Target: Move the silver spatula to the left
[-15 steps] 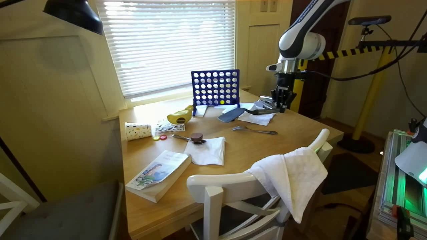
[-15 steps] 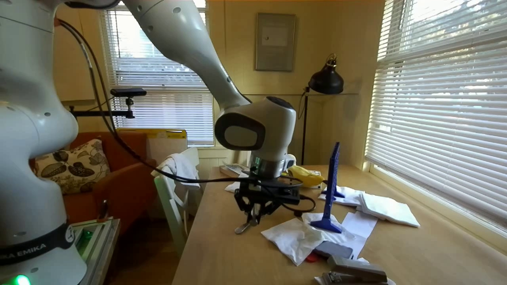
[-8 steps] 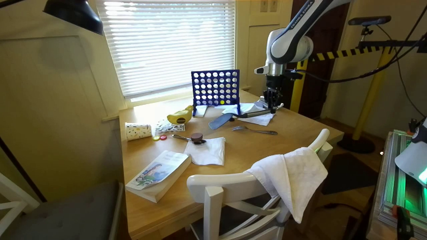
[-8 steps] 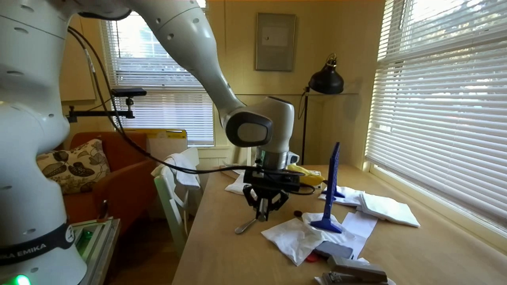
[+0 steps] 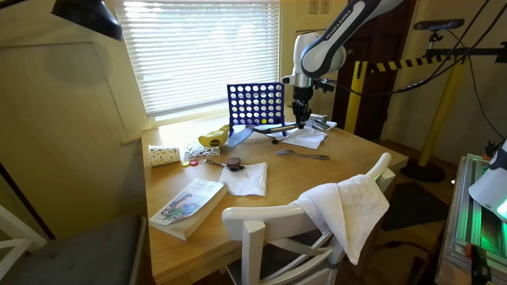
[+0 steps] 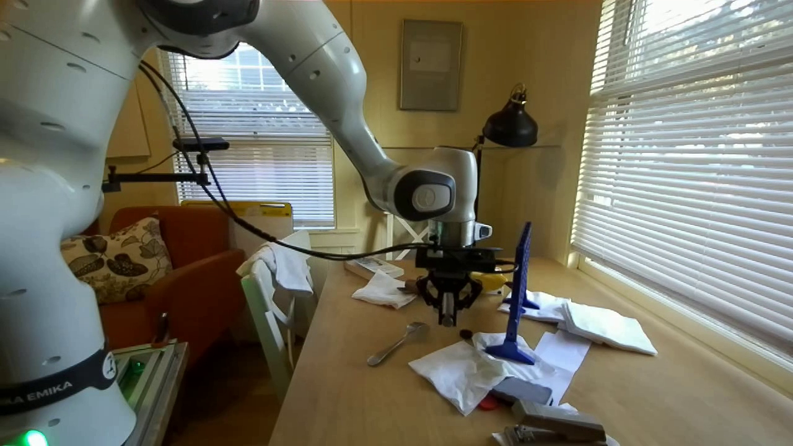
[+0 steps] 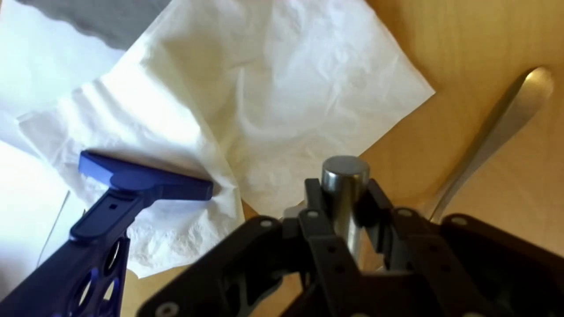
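Gripping the spatula (image 7: 346, 193), fingers (image 7: 314, 198) hover above the table (image 5: 293, 174).

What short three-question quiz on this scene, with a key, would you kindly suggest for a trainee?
1. What does the black two-fingered gripper hold? (a) yellow banana-shaped pouch; (b) long silver-handled spatula; (c) speckled white cylindrical cup.
2. True or false: the dark blue plastic game grid stands upright.
3. Fill in the blank: a plain white cloth drapes over the back of a (blank).
Key: 1. b; 2. true; 3. white wooden chair.
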`<state>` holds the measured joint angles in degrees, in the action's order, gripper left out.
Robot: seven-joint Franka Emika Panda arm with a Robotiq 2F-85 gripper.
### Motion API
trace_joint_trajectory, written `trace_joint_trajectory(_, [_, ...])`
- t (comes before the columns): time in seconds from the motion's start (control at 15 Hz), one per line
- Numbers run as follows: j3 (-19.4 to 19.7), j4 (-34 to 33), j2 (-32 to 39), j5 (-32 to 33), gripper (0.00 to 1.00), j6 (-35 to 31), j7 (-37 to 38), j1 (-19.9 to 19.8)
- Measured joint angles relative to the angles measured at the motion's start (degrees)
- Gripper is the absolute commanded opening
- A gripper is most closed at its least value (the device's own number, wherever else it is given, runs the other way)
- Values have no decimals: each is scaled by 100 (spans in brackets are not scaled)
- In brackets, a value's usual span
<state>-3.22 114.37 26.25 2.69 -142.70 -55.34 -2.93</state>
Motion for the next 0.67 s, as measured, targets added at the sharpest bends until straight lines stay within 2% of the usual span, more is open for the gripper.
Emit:
trace_joint_trajectory(0.13, [-35, -94, 62, 0, 26, 9, -7, 0])
trace_joint_trajectory(0.2, [-35, -100, 70, 0, 6, 9, -13, -2])
trace_joint_trajectory(0.47, [-56, -155, 119, 12, 6, 1, -14, 3])
trace_joint_trajectory(0.67, [-142, -590, 391, 175, 6, 4, -11, 112])
